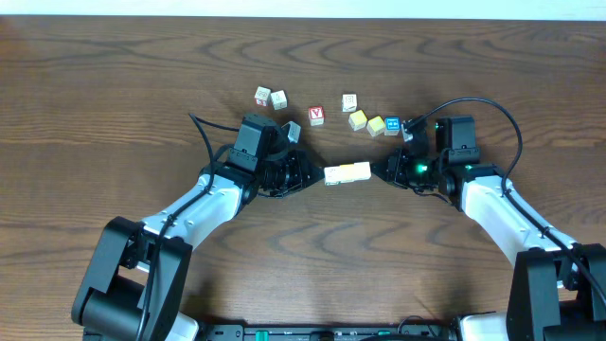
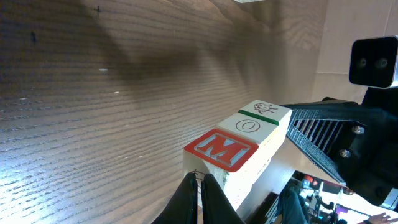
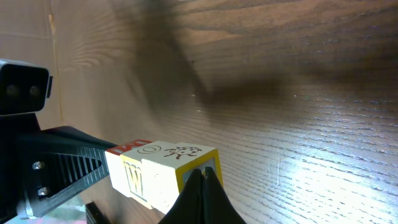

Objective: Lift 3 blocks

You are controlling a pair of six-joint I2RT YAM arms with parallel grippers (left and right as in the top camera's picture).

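While end-to-end, three smooth wooden cubes (image 1: 347, 173)

The dark wood-grain table (image 1: 114, 85) has loose cubes strewn along its far side; two pale cubes (image 1: 262, 96) lie leftmost, a red-faced cube (image 1: 316, 115) near the middle. Further right lie a white cube (image 1: 349, 102), two yellow cubes (image 1: 357, 120) and a blue-faced cube (image 1: 392, 125), close together.

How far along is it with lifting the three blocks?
Done: three blocks sit in a row, pinched end to end between the shut left hand and right hand. In hand: the row looks held off the table, judging by the wrist views. Left: perhaps raising it higher.
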